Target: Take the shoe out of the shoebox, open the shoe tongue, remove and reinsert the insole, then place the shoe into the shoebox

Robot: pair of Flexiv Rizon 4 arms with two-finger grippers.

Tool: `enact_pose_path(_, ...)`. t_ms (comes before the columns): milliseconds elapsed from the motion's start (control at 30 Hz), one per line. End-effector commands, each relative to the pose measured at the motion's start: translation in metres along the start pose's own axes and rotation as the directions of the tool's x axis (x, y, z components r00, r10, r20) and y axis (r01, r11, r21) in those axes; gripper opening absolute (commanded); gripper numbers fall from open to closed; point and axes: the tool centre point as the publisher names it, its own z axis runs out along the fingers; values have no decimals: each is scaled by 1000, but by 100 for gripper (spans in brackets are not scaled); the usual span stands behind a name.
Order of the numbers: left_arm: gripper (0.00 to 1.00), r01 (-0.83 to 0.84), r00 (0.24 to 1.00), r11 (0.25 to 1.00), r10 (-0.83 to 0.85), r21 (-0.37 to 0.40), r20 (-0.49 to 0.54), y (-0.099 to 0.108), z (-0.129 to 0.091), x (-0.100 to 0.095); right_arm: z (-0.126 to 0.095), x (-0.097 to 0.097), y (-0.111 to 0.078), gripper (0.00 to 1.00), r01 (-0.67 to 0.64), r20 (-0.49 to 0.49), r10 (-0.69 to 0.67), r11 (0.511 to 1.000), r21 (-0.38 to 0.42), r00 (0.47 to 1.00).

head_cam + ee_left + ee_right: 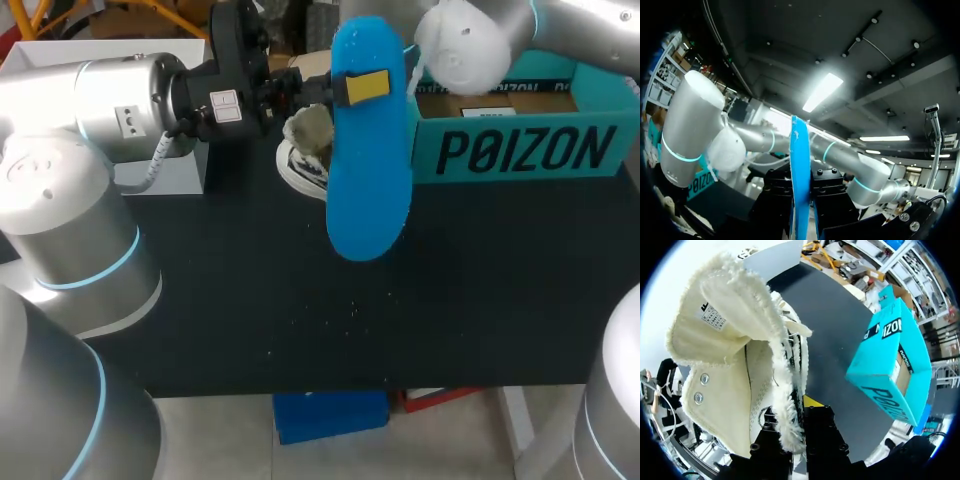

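While the left gripper (801, 196) clamps the blue insole (370, 190) above the table's (250, 310) far edge, the right gripper (799, 426) pinches the shoe's (735, 365) frayed collar beside the shoebox (520, 150). Shoe, tongue and removal look done; reinserting and boxing remain.

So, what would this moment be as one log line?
insole: out of shoe, held over table | left gripper: shut on insole | right gripper: shut on shoe | shoebox: open, on table
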Motion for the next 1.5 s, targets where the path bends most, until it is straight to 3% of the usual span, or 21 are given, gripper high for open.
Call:
enact_pose_path(33, 0, -1, 1000, 1000, 1, 1, 4, 1, 2, 0, 14, 17, 1, 0, -757, 60, 772, 633, -160, 633)
enact_pose_path(167, 0, -1, 1000, 1000, 1, 1, 4, 1, 2, 0, 28, 27, 0, 0, -782, 76, 799, 600, -169, 597)
enact_pose_path(533, 0, -1, 1000, 1000, 1, 1, 4, 1, 2, 0, 69, 25, -11, 0, -827, 145, 849, 528, -191, 509)
enact_pose_path(733, 0, -1, 1000, 1000, 1, 1, 4, 1, 2, 0, 93, 30, -16, 0, -799, 168, 823, 567, -201, 543)
enact_pose_path(933, 0, -1, 1000, 1000, 1, 1, 4, 1, 2, 0, 116, 34, -26, 0, -802, 164, 822, 568, -186, 545)
enact_pose_path(1167, 0, -1, 1000, 1000, 1, 1, 4, 1, 2, 0, 124, 35, -35, 0, -792, 142, 816, 578, -198, 560)
enact_pose_path(1233, 0, -1, 1000, 1000, 1, 1, 4, 1, 2, 0, 123, 33, -37, 46, -793, 136, 817, 576, -199, 560)
enact_pose_path(1267, 0, -1, 1000, 1000, 1, 1, 4, 1, 2, 0, 121, 31, -38, 100, -797, 130, 821, 571, -198, 556)
enact_pose_path(1400, 0, -1, 1000, 1000, 1, 1, 4, 1, 2, 0, 104, 23, -39, 100, -825, 65, 845, 533, -187, 531)
enact_pose_path(1500, 0, -1, 1000, 1000, 1, 1, 4, 1, 2, 0, 80, 16, -38, 100, -859, -48, 865, 488, -153, 500)
